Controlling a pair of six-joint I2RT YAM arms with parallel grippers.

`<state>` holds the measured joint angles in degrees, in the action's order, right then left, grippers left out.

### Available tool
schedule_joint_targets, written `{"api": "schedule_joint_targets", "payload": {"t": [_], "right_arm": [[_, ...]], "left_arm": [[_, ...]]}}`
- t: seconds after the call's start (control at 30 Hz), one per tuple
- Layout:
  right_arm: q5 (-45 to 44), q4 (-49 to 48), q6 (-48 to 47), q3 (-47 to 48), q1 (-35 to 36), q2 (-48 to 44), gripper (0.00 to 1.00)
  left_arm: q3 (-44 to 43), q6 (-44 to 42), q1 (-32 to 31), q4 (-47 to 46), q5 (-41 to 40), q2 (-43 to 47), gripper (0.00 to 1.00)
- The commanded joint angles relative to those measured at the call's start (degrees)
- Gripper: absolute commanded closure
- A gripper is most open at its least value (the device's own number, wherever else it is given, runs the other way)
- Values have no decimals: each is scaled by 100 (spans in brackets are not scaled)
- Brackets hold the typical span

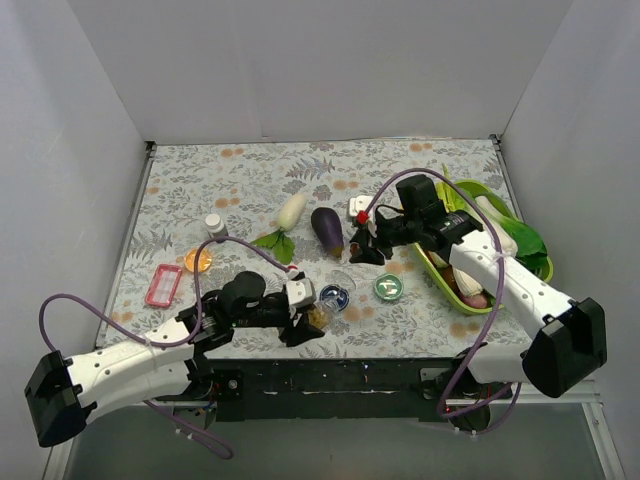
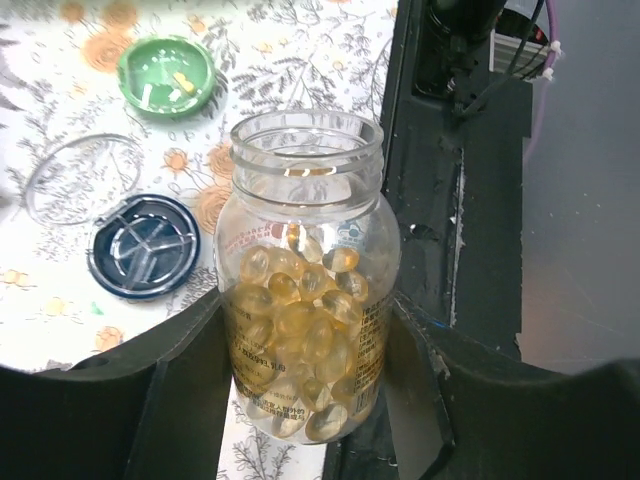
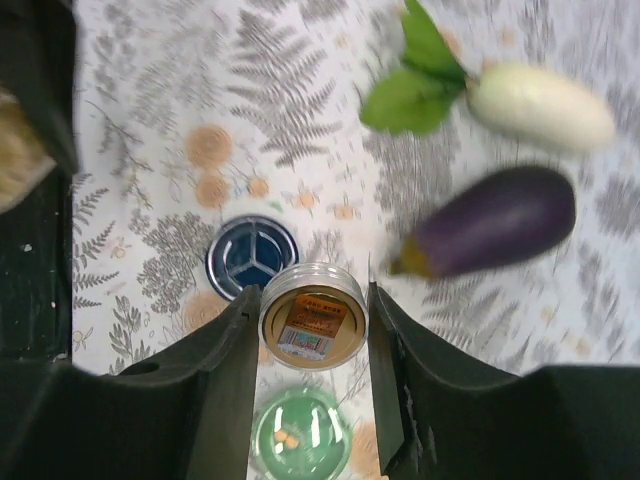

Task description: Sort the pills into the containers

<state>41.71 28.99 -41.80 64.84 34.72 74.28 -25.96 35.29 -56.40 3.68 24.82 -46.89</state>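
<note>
We saw a robot lab's test cell rather than a home. Plain white panels (image 1: 300, 70) boxed in the fern-print surface (image 1: 250, 170) on three sides. A left arm (image 1: 130, 365) and a right arm (image 1: 505, 280) were bolted to a black rail (image 1: 330, 380) at its near edge. Purple cables (image 1: 70, 297) looped off them. An eggplant (image 1: 327, 228) and a pill bottle (image 2: 305, 300) shared the one cell.

Top external sits high behind the arm bases, facing forward and down. We get the whole table (image 1: 200, 180), far off. Left wrist cam looks along the left gripper (image 2: 307, 305), very close: the pill bottle (image 2: 305, 250) fills mid-frame, table edge at right. Right wrist cam faces nearly straight down past the right gripper (image 3: 312, 300) and its silver-rimmed round lid (image 3: 313, 318) — higher up. All three share the blue tin (image 1: 333, 295) and green tin (image 1: 388, 287); right wrist and top also share the purple eggplant (image 1: 327, 230).
</note>
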Motion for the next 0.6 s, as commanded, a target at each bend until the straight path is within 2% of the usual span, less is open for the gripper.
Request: {"api": "schedule_joint_targets", "payload": {"t": [0.0, 0.13, 0.23, 0.3, 0.4, 0.5, 0.57], "right_arm": [[-455, -904, 1622, -524, -579, 243, 99], [-94, -1088, 1789, -841, -993, 403, 99], [-23, -1159, 1860, -841, -1125, 394, 99], [21, -1168, 1886, -832, -1160, 394, 99], [12, -1221, 1904, -876, -1204, 385, 99], [3, -1229, 1921, -920, -1257, 351, 99], [21, -1229, 1930, -947, -1266, 315, 99]], "left_arm": [[-120, -67, 33, -331, -320, 373, 100], [-112, 706, 50, -1719, -714, 681, 100], [-181, 1462, 190, -2739, -1644, 813, 100], [-278, 1612, 392, -3405, -1813, 744, 100], [-489, 2068, 1278, -4337, -1579, 516, 100], [-796, 2797, 2874, -5041, -938, 113, 100], [-1225, 2975, 3205, -5019, -419, -117, 100]]}}
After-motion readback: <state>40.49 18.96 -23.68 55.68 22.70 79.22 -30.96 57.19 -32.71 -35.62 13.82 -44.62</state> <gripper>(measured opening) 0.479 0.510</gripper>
